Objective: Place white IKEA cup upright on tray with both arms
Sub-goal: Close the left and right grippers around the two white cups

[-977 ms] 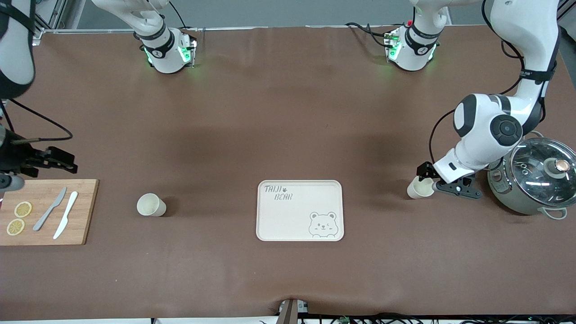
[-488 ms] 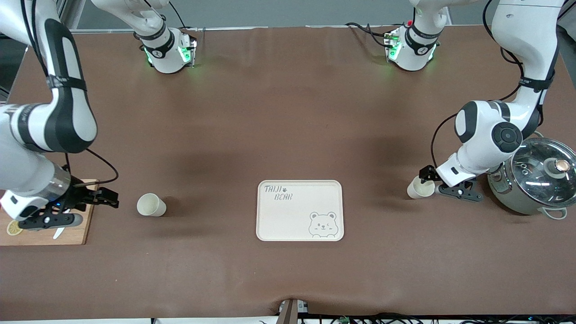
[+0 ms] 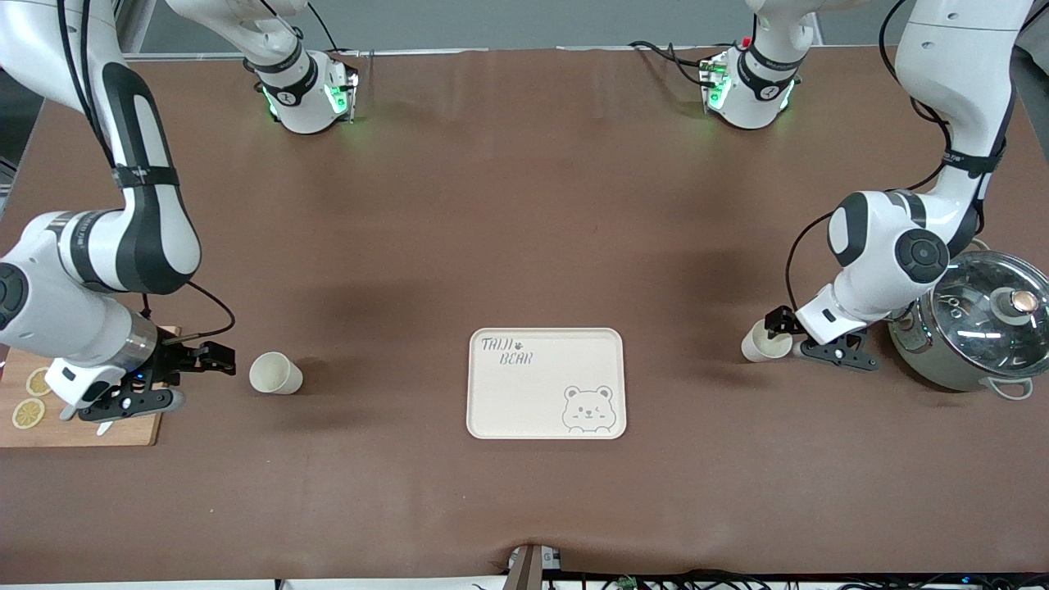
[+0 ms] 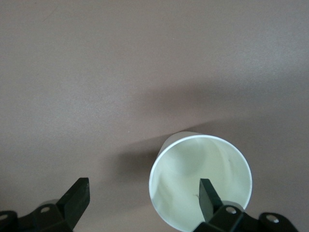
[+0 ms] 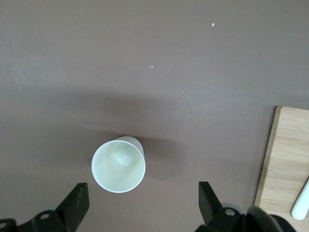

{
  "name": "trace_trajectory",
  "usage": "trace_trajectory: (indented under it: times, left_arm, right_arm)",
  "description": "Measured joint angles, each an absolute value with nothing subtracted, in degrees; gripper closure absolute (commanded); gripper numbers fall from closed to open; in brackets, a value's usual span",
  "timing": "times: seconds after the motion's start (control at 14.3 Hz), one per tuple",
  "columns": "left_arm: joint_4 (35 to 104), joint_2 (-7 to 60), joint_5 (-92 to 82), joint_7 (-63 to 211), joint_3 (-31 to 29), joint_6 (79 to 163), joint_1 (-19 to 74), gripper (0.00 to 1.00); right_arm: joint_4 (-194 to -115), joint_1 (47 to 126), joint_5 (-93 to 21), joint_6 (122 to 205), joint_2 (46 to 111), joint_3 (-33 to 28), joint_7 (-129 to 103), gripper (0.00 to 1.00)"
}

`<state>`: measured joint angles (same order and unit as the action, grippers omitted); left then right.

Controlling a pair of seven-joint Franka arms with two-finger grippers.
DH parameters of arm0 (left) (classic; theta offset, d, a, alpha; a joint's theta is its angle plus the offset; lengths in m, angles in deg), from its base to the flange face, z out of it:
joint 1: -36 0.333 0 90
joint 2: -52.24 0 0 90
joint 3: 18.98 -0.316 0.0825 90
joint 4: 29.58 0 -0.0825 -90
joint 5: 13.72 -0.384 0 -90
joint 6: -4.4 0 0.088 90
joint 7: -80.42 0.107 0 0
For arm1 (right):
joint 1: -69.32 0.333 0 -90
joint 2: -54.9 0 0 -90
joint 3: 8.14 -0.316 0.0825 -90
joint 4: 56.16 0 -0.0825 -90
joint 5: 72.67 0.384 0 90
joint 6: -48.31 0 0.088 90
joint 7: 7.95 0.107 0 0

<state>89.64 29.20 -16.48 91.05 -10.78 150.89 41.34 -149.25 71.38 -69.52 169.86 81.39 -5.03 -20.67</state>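
- Here the tray (image 3: pixel 546 383) lies flat on the brown table (image 3: pixel 524 246), bare, with its bear-face drawing toward the front camera and its lettering at the corner toward the bases;
- one white cup (image 3: pixel 275 373) stands upright on the table toward the right arm's end, well apart from the tray; the right wrist view shows its open mouth (image 5: pixel 119 165) facing up;
- the right gripper (image 3: pixel 192 378) is still high above the table, short of that cup, at the edge of the cutting board (image 3: pixel 123 430); its fingers (image 5: pixel 76 203) are spread wide and touch nothing;
- lemon slices (image 3: pixel 33 397) lie on the board, partly covered by the right arm;
- a second white cup (image 3: pixel 760 344) stands toward the left arm's end of the table, near the lidded pot (image 3: pixel 975 328);
- the left gripper (image 3: pixel 801 340) is at this cup with its jaws apart; in the left wrist view one finger (image 4: pixel 207 195) seems to reach inside the cup's mouth (image 4: pixel 193 188) while the other (image 4: pixel 76 198) stays outside over bare table; whether either touches the rim is unclear.
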Motion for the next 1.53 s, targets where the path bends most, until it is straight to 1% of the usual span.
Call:
trace_trajectory:
  times: [0.35, 0.56, 0.63, 0.7, 1.12, 1.53]
  left_arm:
    - [89.73, 28.27, -16.48, 91.07, -10.78, 152.17, 41.34, 0.0]
    - [89.89, 27.25, -16.48, 91.15, -10.78, 154.21, 41.31, 0.0]
    - [89.9, 26.73, -16.48, 91.25, -10.78, 154.83, 41.3, 0.65]
    - [89.92, 26.2, -16.48, 91.36, -10.77, 155.34, 41.29, 1.0]
    - [90.04, 25.72, -16.48, 91.36, -10.71, 156.2, 41.25, 1.0]
    - [89.22, 26.55, -16.48, 90.63, -10.22, 156.5, 41.03, 1.0]
  right_arm:
    - [-155.31, 71.43, -69.52, 177.76, 81.91, -5.07, -24.59, 0.0]
    - [-157.29, 71.43, -69.52, 179.81, 81.96, -5.07, -26.26, 0.0]
    - [-157.61, 71.44, -69.52, 180.28, 81.96, -5.08, -26.41, 0.0]
    - [-158.07, 71.51, -69.52, 180.82, 81.96, -5.11, -26.52, 0.0]
    - [-162.01, 72.41, -69.52, 186.58, 82.84, -5.17, -26.57, 0.0]
    - [-163.34, 72.47, -69.52, 190.7, 84.57, -5.09, -27.72, 0.0]
